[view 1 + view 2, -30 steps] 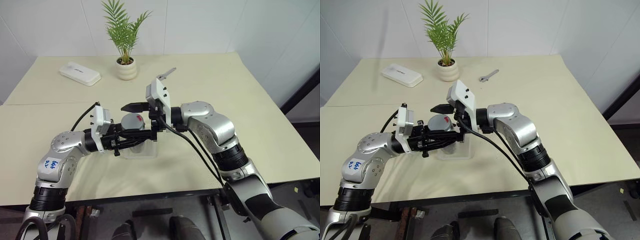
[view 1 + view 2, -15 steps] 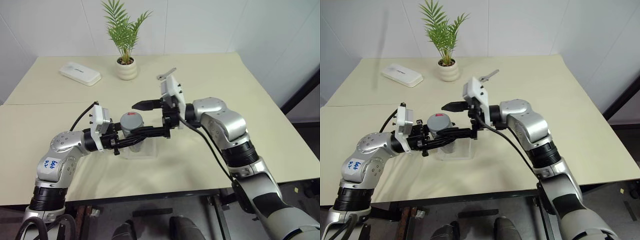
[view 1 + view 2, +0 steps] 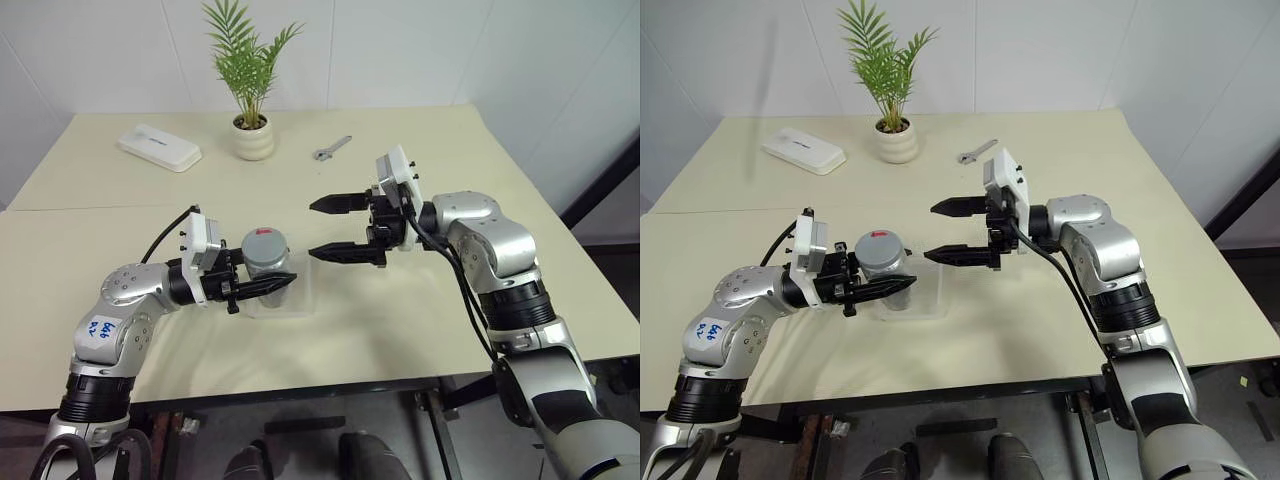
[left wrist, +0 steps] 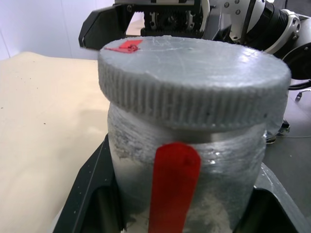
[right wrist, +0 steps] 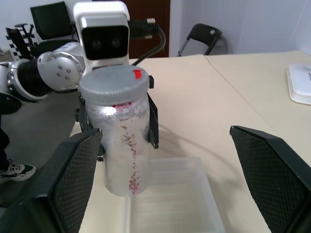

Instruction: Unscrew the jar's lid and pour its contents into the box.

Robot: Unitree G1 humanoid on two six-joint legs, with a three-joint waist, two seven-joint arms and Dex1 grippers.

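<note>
My left gripper [image 3: 281,283] is shut on the jar [image 3: 266,270], a small silvery cylinder with a red label, and holds it upright over the left part of the clear box [image 3: 303,287]. The grey lid [image 3: 263,242] with its small red mark sits on the jar. In the left wrist view the lid [image 4: 194,63] and the jar's red strip [image 4: 172,184] are close up between my black fingers [image 4: 90,187]. My right gripper [image 3: 312,229] stands open, level, to the right of the jar and apart from it. The contents are hidden inside the jar.
At the back of the table stand a white ribbed plant pot [image 3: 252,138] with a green palm, a flat white case [image 3: 159,147] to its left and a wrench [image 3: 331,148] to its right. The table's front edge runs well below the box.
My right gripper has drawn back to the right, away from the lid, with its jaws still wide. The lid has stayed on the jar, and the left gripper and jar have not moved.
</note>
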